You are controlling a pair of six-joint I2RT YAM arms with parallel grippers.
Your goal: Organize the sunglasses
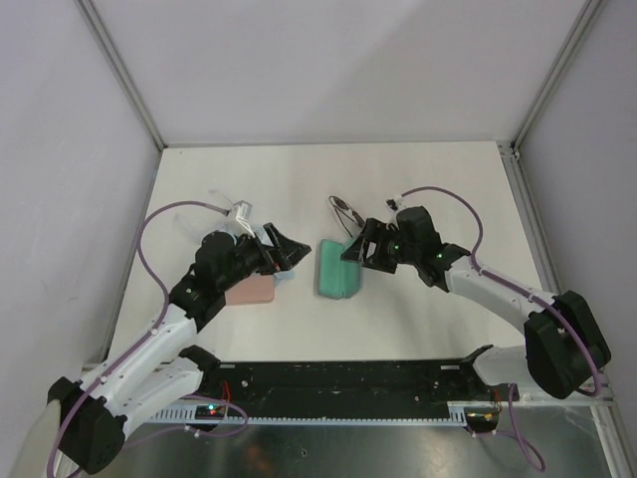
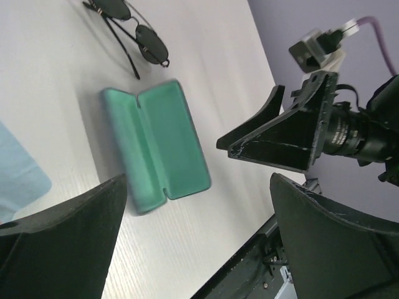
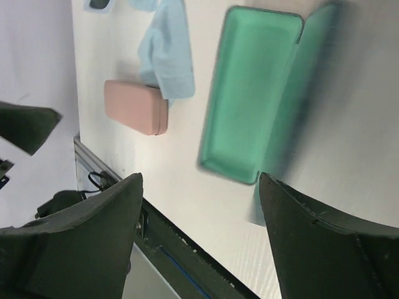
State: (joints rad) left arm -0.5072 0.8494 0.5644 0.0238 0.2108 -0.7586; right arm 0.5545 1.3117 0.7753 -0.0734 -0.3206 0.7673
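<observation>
The thin dark-framed sunglasses [image 1: 346, 211] [image 2: 128, 28] lie on the table behind an open green case [image 1: 336, 269] [image 2: 156, 146] [image 3: 255, 87], which is empty. A lens of the pale-framed sunglasses [image 3: 98, 5] peeks in at the top left of the right wrist view. My left gripper [image 1: 284, 252] [image 2: 198, 180] is open just left of the green case, nothing between its fingers. My right gripper [image 1: 358, 244] [image 3: 199, 180] is open above the case's right side, also empty; its dark fingers [image 2: 268, 140] show in the left wrist view.
A shut pink case [image 1: 251, 290] [image 3: 136, 107] lies under my left arm, with a light blue cloth [image 1: 282, 275] [image 3: 167, 56] draped at its end. The black rail [image 1: 338, 383] runs along the near table edge. Grey walls enclose the table on three sides.
</observation>
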